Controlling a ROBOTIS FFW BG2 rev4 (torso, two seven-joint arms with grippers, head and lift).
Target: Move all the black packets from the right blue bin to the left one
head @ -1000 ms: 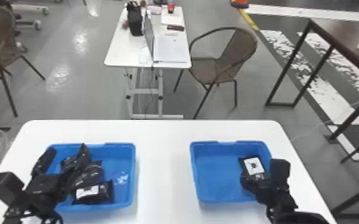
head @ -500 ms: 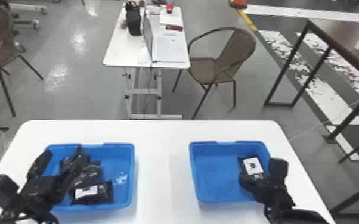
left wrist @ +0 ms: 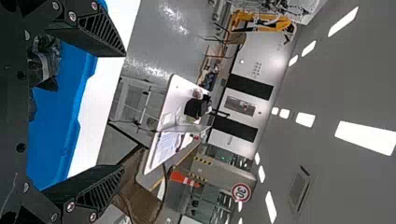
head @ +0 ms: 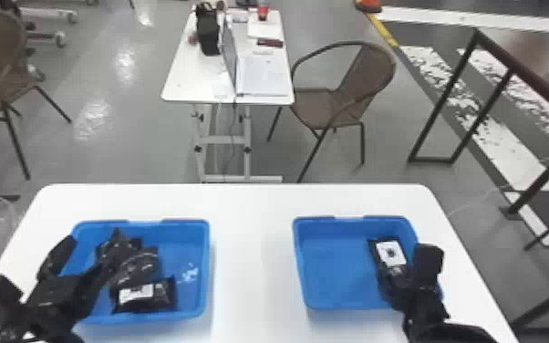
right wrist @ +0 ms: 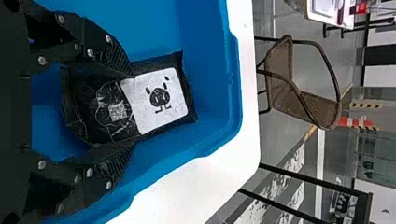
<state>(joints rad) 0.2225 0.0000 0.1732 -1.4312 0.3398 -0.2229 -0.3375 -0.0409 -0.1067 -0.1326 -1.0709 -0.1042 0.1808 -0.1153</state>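
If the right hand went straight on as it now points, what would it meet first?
The black packet between its fingers; beyond that, probably the wall or floor of the blue bin, though depth is unclear.

The surface point(head: 251, 269) is white and flat, its far edge beyond the left gripper point(head: 90, 252) and right gripper point(head: 403, 265). Directly on it sit two blue bins: the left bin point(head: 187, 223) partly under and inward of the left gripper, the right bin point(head: 333, 220) partly under and inward of the right gripper.
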